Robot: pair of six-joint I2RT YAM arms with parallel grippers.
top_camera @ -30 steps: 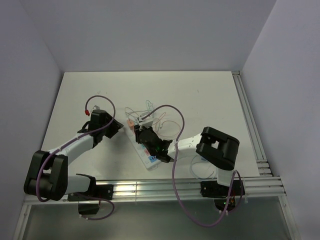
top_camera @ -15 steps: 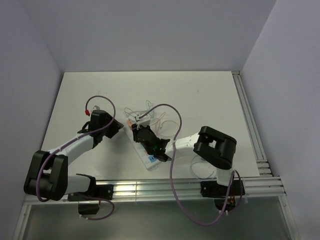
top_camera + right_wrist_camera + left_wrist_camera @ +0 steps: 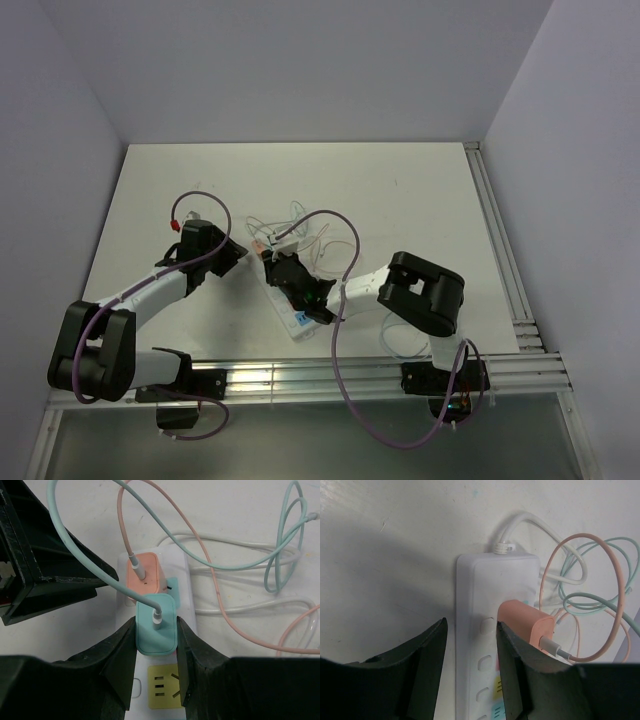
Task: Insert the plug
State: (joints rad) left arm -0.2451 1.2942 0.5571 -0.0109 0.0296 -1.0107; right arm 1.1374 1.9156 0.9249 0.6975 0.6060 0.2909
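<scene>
Right tool (image 3: 156, 624) is clamped on the teal plug (image 3: 167, 635), one finger flat against each side, so it's pinching the thing nice and square. That plug sits between the fingertips, on top of the white power strip (image 3: 185, 605). Its teal cable (image 3: 51, 495) comes out of the top face and arcs off up and to the tool's left. Honestly can't tell from these shots whether the prongs are all the way down in the socket.

Just past the fingertips, right up against the teal one, an orange plug (image 3: 147, 572) sits in the strip, and its orange cable (image 3: 121, 515) goes up, then loops over and back down to the right. Back toward the wrist, between the fingers, a yellow-labelled five-slot socket (image 3: 161, 687) shows.

Left tool (image 3: 470, 630) is part open with nothing pinched. Its left finger hangs over the bare worktop (image 3: 395, 555) beside the strip. Its right finger is over the strip itself, just beside the orange plug, so the strip's long edge runs up between the two fingers. Whether either finger actually touches the strip, no idea. Ahead of this tool the strip's white cord (image 3: 504, 530) leaves the end of the strip and curls off to the tool's right into the cable tangle.

From overhead, both tools meet at the strip, nearly nose to nose.
</scene>
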